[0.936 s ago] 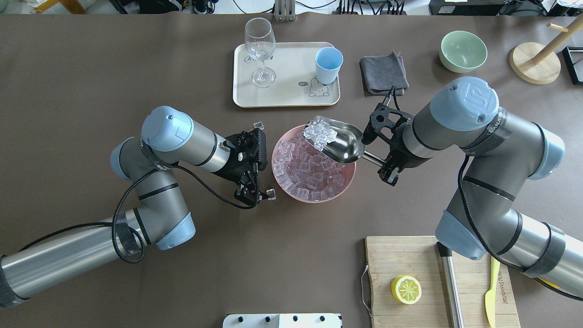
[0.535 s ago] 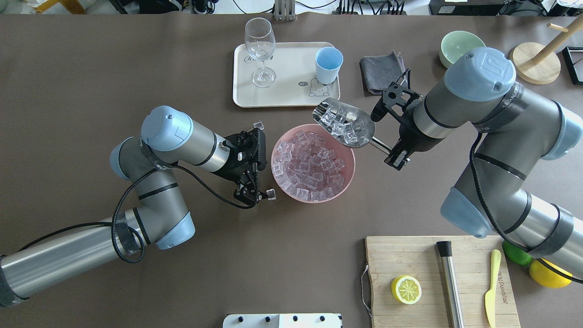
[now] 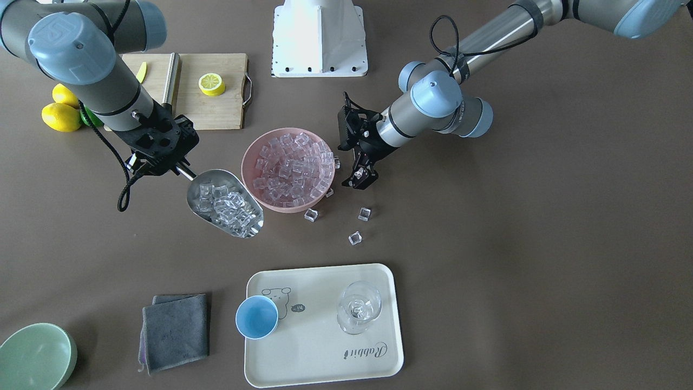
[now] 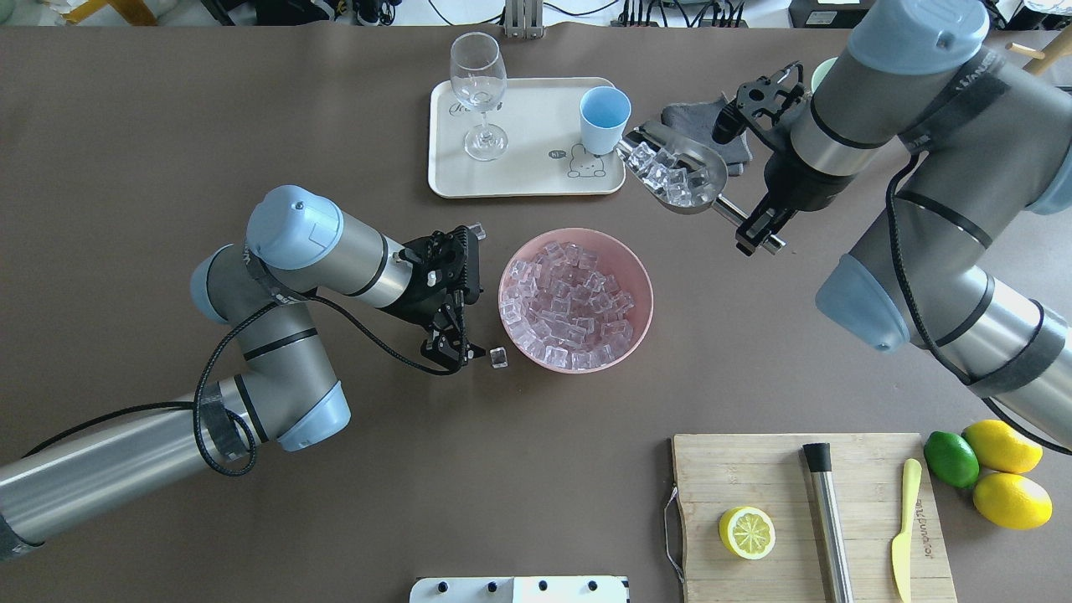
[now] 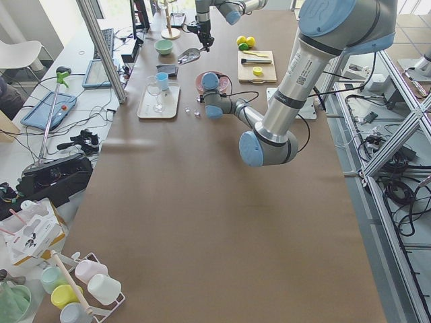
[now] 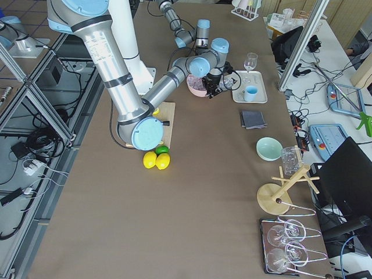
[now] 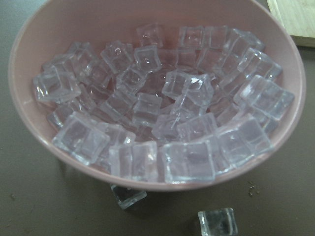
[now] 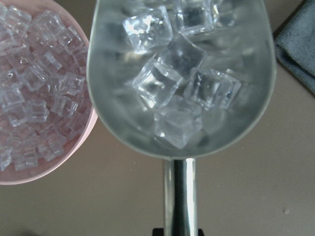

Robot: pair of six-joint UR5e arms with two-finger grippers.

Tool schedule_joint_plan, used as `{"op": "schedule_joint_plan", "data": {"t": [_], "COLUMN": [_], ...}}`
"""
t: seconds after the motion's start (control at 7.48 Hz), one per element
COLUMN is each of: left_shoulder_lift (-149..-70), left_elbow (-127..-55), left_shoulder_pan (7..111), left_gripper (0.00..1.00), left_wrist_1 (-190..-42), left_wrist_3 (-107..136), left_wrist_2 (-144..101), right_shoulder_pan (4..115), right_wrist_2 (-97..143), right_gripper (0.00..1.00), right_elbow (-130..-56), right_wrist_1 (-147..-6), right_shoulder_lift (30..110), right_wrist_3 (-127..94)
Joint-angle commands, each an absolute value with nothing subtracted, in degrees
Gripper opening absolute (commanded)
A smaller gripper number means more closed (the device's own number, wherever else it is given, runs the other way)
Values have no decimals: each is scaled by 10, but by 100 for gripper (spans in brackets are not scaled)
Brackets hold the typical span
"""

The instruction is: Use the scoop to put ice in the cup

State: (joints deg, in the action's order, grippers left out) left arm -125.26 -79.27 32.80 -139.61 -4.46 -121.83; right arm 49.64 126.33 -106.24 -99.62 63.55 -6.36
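The right gripper (image 4: 758, 233) is clamped on the handle of the scoop (image 4: 680, 180). The scoop extends forward of the gripper, raised and loaded with ice (image 8: 167, 81). Beyond the scoop's front lip, the cup (image 4: 605, 117) stands on a tray (image 4: 519, 180). The left gripper (image 4: 448, 343) hangs beside a pink bowl (image 4: 645, 311) filled with more ice; it is wide open.

The brown counter (image 4: 251, 109) carries a pink bowl (image 4: 650, 295) near its middle, with a few loose ice cubes (image 3: 355, 238) lying on the side toward the cream tray (image 4: 536, 126). A grey cloth (image 3: 176, 330) and a pale-green bowl (image 3: 35, 357) lie beyond the tray's end. A wooden board (image 4: 754, 477), two lemons (image 4: 1012, 501) and a lime (image 4: 950, 459) sit along the robot's edge.
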Motion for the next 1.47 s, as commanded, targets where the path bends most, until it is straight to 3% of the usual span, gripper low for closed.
{"op": "schedule_joint_plan", "data": {"t": [0.0,0.4,0.8,1.07,1.34], "left_shoulder_lift": [-1204,-1169,-1182,-1180,-1158], "left_elbow": [-844,-877,-941,-961,-993], "left_shoulder_pan": [341,370,374,368,379], "left_gripper": [98,98,98,98,98], "left_wrist_1": [-1396,-1371,-1218,-1190,-1169], "left_wrist_3": [-45,-89,-95,-48,72], "left_wrist_2": [-1222,-1265,-1247,-1230,-1228], "right_shoulder_pan": [547,562,567,566,565], "right_wrist_2": [1315,1326,1309,1283,1263], "right_gripper": [0,0,0,0,0], "right_elbow": [-993,-890,-793,-732,-716], "right_wrist_1": [-1070,-1143,-1214,-1256,-1285], "right_shoulder_lift": [566,475,390,341,331], "right_wrist_3": [-57,-22,41,95,120]}}
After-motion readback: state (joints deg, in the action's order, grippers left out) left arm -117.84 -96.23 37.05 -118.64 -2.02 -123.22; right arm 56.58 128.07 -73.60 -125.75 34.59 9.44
